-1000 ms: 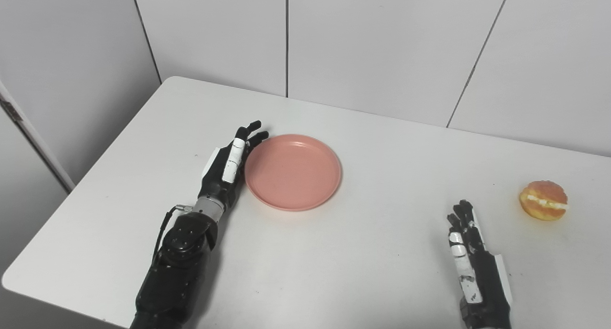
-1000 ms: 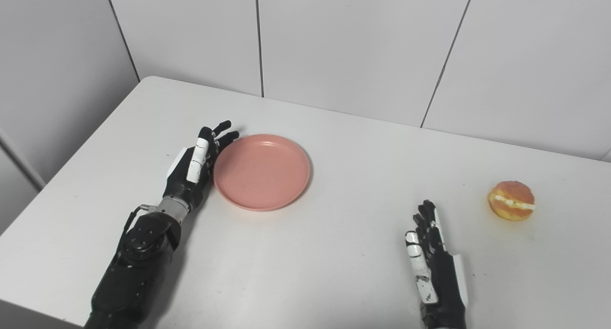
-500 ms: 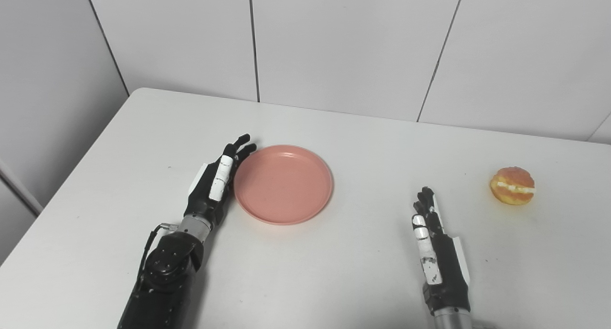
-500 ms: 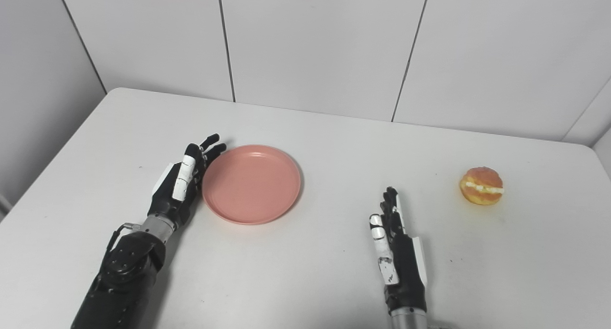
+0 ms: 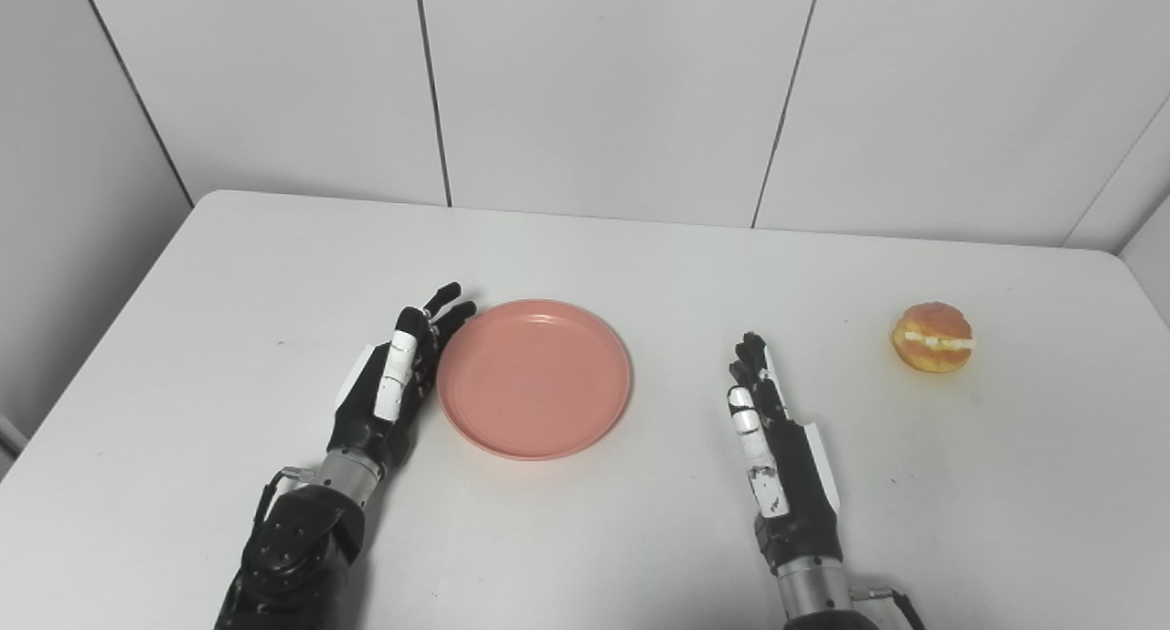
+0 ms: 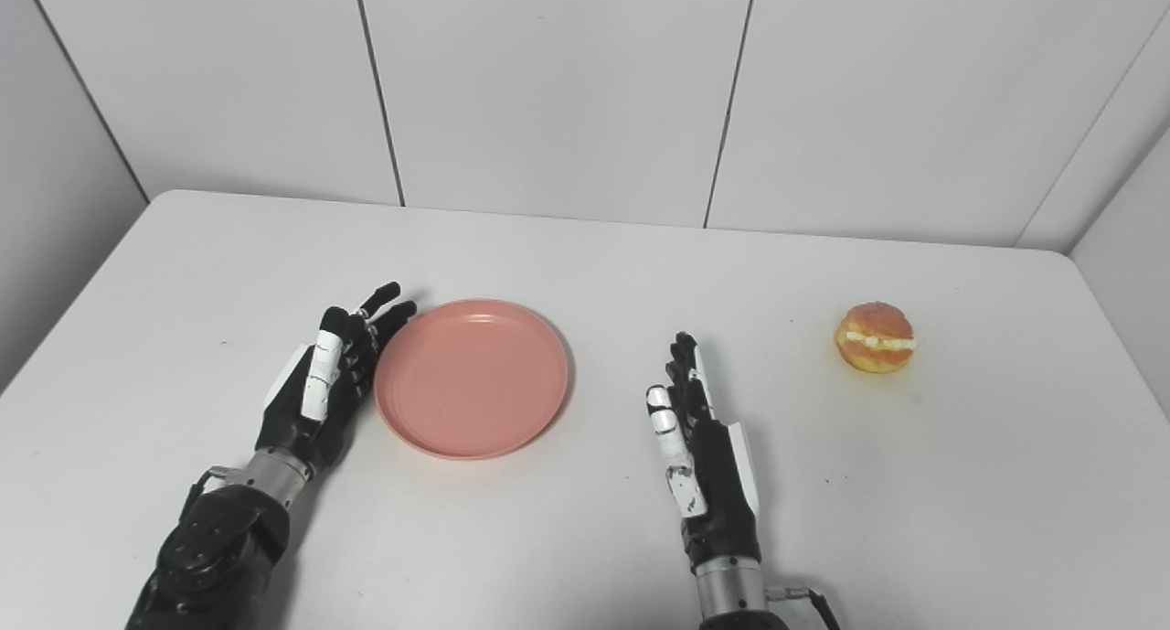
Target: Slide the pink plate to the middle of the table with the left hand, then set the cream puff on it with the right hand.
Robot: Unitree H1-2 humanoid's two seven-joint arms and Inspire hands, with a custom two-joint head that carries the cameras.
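Observation:
The pink plate (image 5: 535, 379) lies flat on the white table (image 5: 631, 548), a little left of its middle. My left hand (image 5: 393, 388) is open with its fingers stretched out, resting on edge against the plate's left rim. My right hand (image 5: 777, 447) is open too, standing on edge on the table to the right of the plate and holding nothing. The cream puff (image 5: 933, 337), golden with a white cream band, sits alone toward the table's right side, well beyond the right hand.
White wall panels (image 5: 603, 81) stand right behind the table's far edge. The table's right edge runs well to the right of the cream puff. Apart from the plate and the puff, only the table's bare surface shows.
The whole picture has shifted, so the camera has turned to the right. Measured against the cream puff and the wall seams, the plate and my left hand have slid a little rightward.

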